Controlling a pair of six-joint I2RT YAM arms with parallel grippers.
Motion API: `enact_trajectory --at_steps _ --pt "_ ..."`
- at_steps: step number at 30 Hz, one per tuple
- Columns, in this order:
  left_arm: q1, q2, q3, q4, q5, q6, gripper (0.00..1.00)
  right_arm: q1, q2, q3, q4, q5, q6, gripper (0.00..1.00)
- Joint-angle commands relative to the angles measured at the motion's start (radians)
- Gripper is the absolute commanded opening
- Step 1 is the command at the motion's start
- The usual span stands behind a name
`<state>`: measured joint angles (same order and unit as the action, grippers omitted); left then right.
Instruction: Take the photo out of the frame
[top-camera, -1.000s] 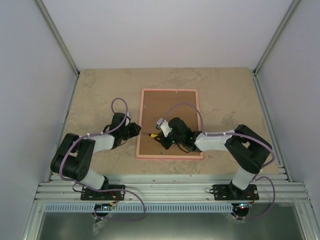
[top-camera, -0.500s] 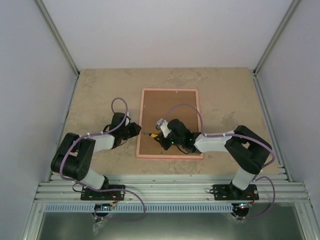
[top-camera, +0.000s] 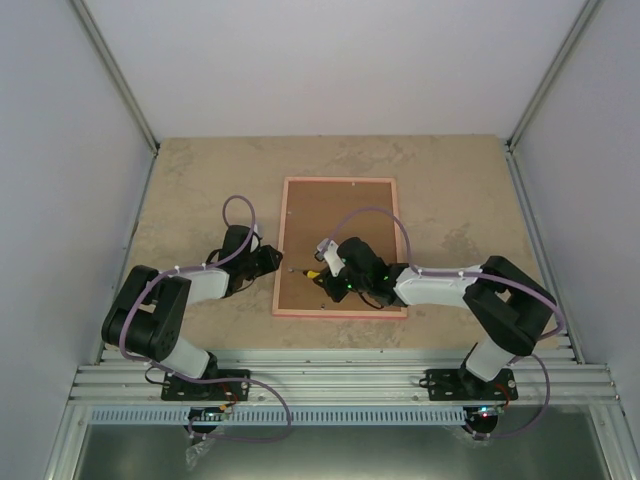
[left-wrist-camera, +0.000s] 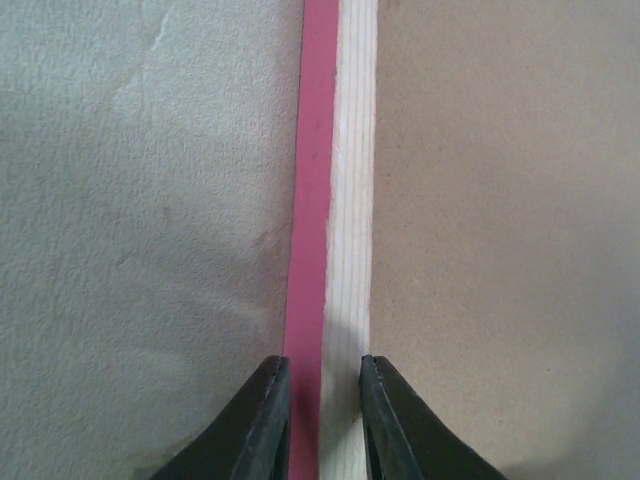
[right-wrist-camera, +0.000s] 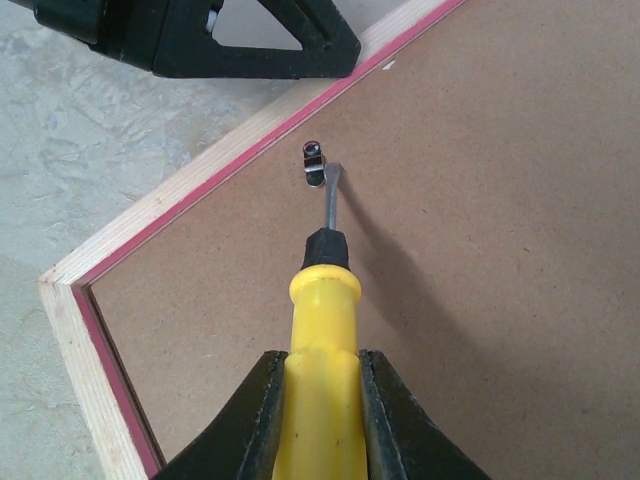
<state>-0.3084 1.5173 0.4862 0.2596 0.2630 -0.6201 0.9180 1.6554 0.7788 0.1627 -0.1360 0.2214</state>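
Now left gripper (left-wrist-camera: 322, 365) pinches the frame (left-wrist-camera: 322, 150) steady so right gripper (right-wrist-camera: 320, 357), clamping a yellow screwdriver (right-wrist-camera: 322, 300), can push its metal clip (right-wrist-camera: 313, 162).

A robot test cell in a laboratory is indicated. A beige stone-patterned tabletop (top-camera: 200, 190) is enclosed by plain white panels (top-camera: 340, 60) set between aluminium posts (top-camera: 115, 75). The left arm (top-camera: 190, 286) and the right arm (top-camera: 436, 286) are bolted to a slotted aluminium rail (top-camera: 340, 380) at the near edge, and purple cables (top-camera: 239, 198) are looped over them.
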Motion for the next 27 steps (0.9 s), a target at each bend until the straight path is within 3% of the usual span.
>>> enact_trajectory --at_steps 1,12,27 --pt "0.002 0.014 0.0 -0.052 0.009 0.018 0.24 0.007 -0.022 0.015 -0.041 -0.003 -0.007 0.01" --pt "0.002 0.072 0.061 -0.072 0.006 0.022 0.35 0.007 -0.051 0.014 0.008 0.057 0.007 0.0" --pt "0.0 0.247 0.283 -0.184 -0.089 0.055 0.36 -0.005 -0.063 -0.013 0.073 0.099 0.009 0.0"
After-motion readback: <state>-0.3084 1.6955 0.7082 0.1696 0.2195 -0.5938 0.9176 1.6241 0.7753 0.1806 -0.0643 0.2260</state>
